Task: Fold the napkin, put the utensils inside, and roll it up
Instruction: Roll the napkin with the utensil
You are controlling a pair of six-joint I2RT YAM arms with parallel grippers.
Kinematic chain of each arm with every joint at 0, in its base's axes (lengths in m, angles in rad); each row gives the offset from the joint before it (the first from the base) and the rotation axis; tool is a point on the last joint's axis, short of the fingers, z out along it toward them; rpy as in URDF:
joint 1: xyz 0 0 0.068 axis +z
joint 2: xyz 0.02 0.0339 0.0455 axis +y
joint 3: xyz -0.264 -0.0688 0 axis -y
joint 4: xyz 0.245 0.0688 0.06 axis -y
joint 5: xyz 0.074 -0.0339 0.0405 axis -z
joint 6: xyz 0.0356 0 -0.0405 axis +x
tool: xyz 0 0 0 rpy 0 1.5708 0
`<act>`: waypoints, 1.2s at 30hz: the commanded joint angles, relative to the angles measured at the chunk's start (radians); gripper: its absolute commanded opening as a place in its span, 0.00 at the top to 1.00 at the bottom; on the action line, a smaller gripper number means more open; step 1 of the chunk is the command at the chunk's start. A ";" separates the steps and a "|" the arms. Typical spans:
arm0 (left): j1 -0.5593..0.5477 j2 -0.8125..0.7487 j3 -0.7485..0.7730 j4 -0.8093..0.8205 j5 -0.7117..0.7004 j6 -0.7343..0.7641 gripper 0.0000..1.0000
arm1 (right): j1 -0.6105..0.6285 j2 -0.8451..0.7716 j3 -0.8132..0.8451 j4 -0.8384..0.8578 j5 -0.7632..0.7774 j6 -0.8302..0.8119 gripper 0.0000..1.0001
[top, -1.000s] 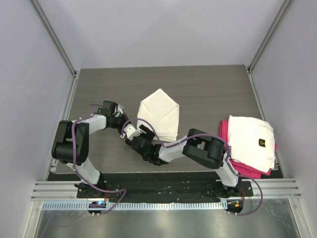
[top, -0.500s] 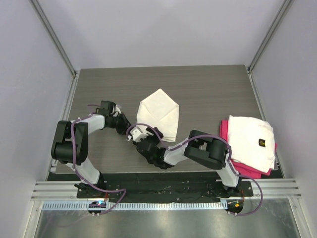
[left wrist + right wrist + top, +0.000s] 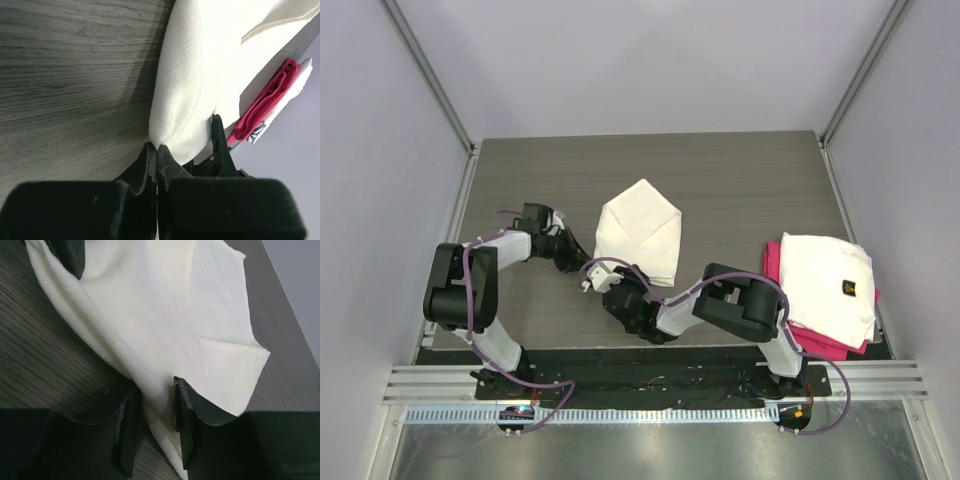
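With our left hand (image 3: 157,148) pinching the napkin (image 3: 640,232) at its corner and our right hand (image 3: 152,395) narrowly parted astride its edge, we should close fully, then let go with the left while the right holds on.

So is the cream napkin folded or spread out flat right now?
Folded. The napkin shows overlapping flaps in the top view, with layered edges in the right wrist view.

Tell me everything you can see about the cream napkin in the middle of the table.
The napkin is a plain cream-white woven cloth, thin and soft, folded into a layered, pointed shape with overlapping flaps. It lies on the grey wood-grain table, near its middle. Its near-left corner is pinched in the left gripper, and the right gripper straddles a neighbouring edge, jaws apart.
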 commanded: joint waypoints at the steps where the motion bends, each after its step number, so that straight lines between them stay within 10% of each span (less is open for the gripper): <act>1: 0.008 -0.004 0.024 -0.019 0.018 0.026 1.00 | -0.026 -0.003 -0.005 -0.101 -0.123 0.022 0.64; 5: 0.008 -0.008 0.030 -0.025 0.011 0.035 0.94 | -0.037 -0.035 0.009 -0.208 -0.222 0.051 0.86; 14: 0.031 -0.076 0.094 -0.141 -0.183 0.109 0.30 | -0.091 -0.120 0.139 -0.573 -0.436 0.190 0.99; 36: -0.089 -0.600 -0.303 0.239 -0.582 0.095 0.24 | -0.410 0.030 0.731 -1.350 -1.380 0.430 0.99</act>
